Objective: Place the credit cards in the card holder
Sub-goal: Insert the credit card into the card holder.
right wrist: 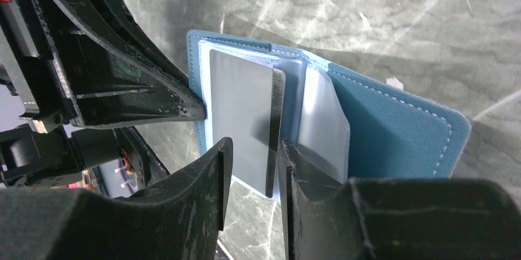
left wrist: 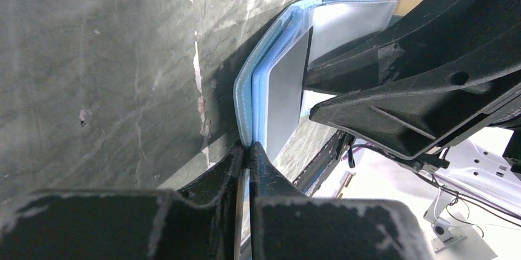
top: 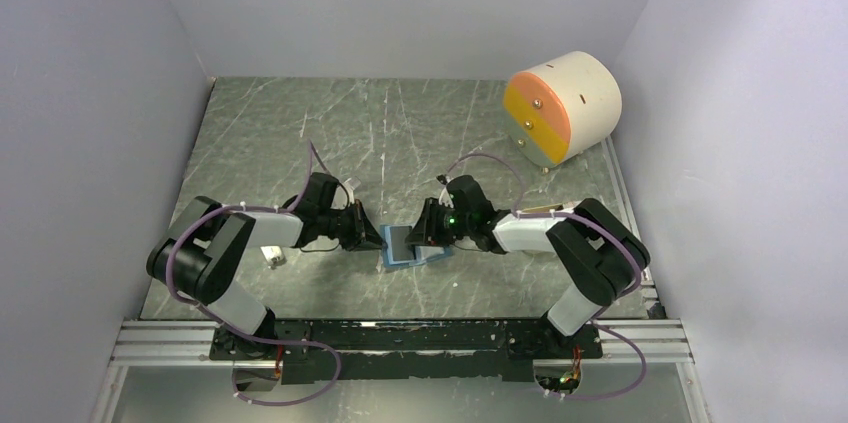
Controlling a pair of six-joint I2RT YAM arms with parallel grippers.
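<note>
My left claw (left wrist: 248,147) is squeezed fully together on the card holder (right wrist: 393,131), a small flat folding wallet of blue stitched material with a paler blue lining. Both fingertips pinch the edge of one cover, and nothing shows between them but that thin blue edge. The holder stands open like a book straight ahead of this claw, its leaves fanned out over the dark green marbled tabletop (right wrist: 399,20). I cannot tell whether its lower edge rests on the table.

My right claw (right wrist: 257,147) faces the holder from the opposite side, nearly tip to tip with the left one. Its jaws are parted to a middling width. Between them stands the near end of a credit card (right wrist: 239,106), a thin flat grey rectangle with a dark edge. The card's edge sits against the finger (right wrist: 301,180) on the side of the open blue cover. The other finger stands off from the card's grey face with a clear gap. So this claw surrounds the card loosely and does not clamp it.

The card's far end lies flat against the pale lining, just beside a clear plastic sleeve (right wrist: 322,118) that bows out toward the open cover. Whether the card sits inside a pocket I cannot tell.
</note>
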